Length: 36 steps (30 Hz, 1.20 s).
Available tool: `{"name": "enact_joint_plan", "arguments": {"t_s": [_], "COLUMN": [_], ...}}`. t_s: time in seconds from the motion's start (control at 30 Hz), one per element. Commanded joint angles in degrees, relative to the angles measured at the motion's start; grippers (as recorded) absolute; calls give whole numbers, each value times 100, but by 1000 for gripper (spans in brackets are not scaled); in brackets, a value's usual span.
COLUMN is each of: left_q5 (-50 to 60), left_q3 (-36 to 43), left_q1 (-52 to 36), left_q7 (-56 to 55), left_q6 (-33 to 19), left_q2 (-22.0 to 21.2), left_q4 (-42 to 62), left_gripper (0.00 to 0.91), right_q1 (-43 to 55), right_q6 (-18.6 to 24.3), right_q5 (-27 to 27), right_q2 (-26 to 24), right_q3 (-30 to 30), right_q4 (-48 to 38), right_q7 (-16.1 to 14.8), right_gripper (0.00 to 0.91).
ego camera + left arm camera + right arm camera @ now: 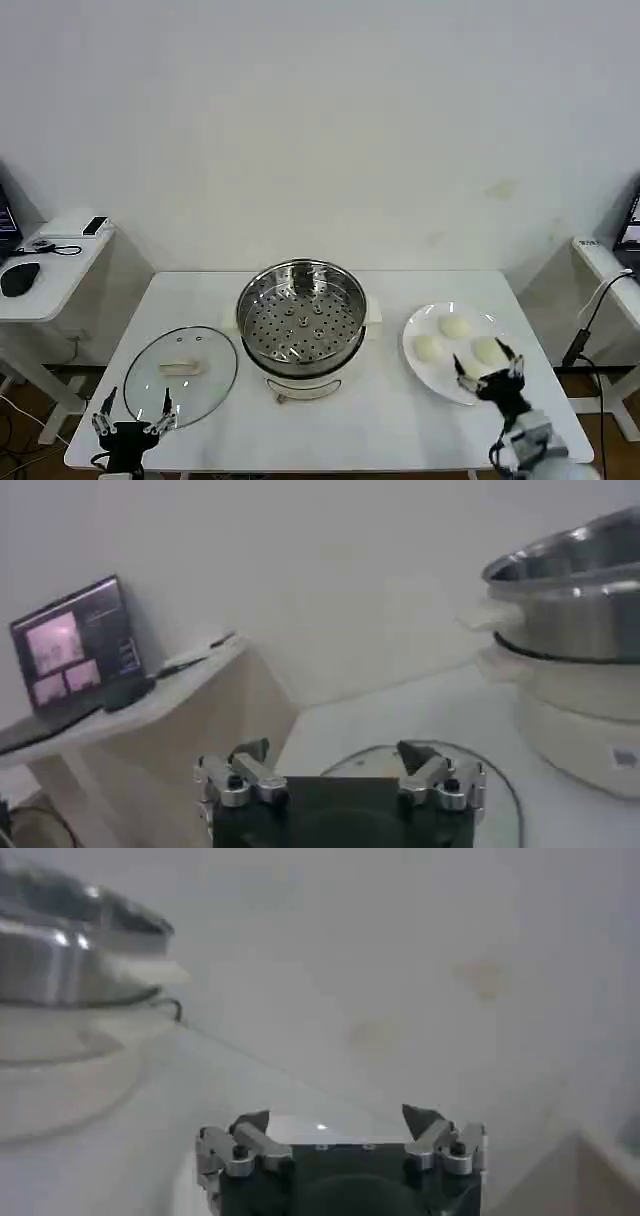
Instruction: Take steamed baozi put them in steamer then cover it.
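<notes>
The left gripper (134,407) sits at the table's (330,430) near edge, fingers spread wide, just in front of the cover (180,372), which lies flat on the table left of the steamer (301,320). The right gripper (489,365), fingers also spread, hovers over the near rim of the white plate (420,368) and blocks part of it. 3 steamed baozi (455,326) show plainly on that plate, right of the steamer; a 4th lies under the gripper. The steamer stands mid-table, its perforated tray bare. In the left wrist view the cover (505,790) is partly hidden behind the gripper body.
</notes>
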Motion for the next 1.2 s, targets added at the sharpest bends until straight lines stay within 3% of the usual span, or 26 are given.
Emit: {"name": "enact_joint_plan", "arguments": {"t_s": [0.03,0.2,0.23,0.37,0.47,0.6,0.63,0.67,0.73,0.93,1.2], "left_q5": [512,507,511,563,585,588,588,587,590,574,565], "left_q3": [-75,-128,-128,-127,-146,-203,-211,-216,-230,-270,-316], "left_q1": [-10,-20,-17,-3,-5,-36,-48,-52,-67,-133,-230], "left_q7": [311,306,306,313,331,342,342,346,351,343,362], "left_q6": [-171,-163,-163,-148,-138,-110,-102,-89,-75,-41,22], "left_q2": [-23,-31,-32,-43,-36,-31,-25,-24,-10,-8,21], "left_q4": [12,-94,-111,-229,-297,-335,-343,-353,-363,-369,-383], "left_gripper": [907,907,907,907,907,907,907,907,907,907,907], "right_q1": [795,1885,2000,3406,4335,5244,5594,5636,6184,6900,7130], "right_q6": [-747,-767,-767,-350,-91,125,179,192,245,206,182], "right_q5": [-585,-1386,-1412,-1937,-1940,-1931,-1908,-1899,-1646,-1246,-1220], "right_q2": [-879,-1922,-2032,-2602,-2806,-2871,-2873,-2864,-2782,-2307,-1565], "right_q3": [171,-638,-689,-2094,-3221,-4408,-4961,-5024,-5805,-6733,-7087], "right_q4": [-399,-1072,-1099,-1938,-2351,-2749,-2909,-2948,-3203,-3722,-4376], "right_q7": [-765,-2057,-2094,-2976,-3548,-4043,-4210,-4245,-4441,-4553,-4341], "right_gripper": [907,907,907,907,907,907,907,907,907,907,907]}}
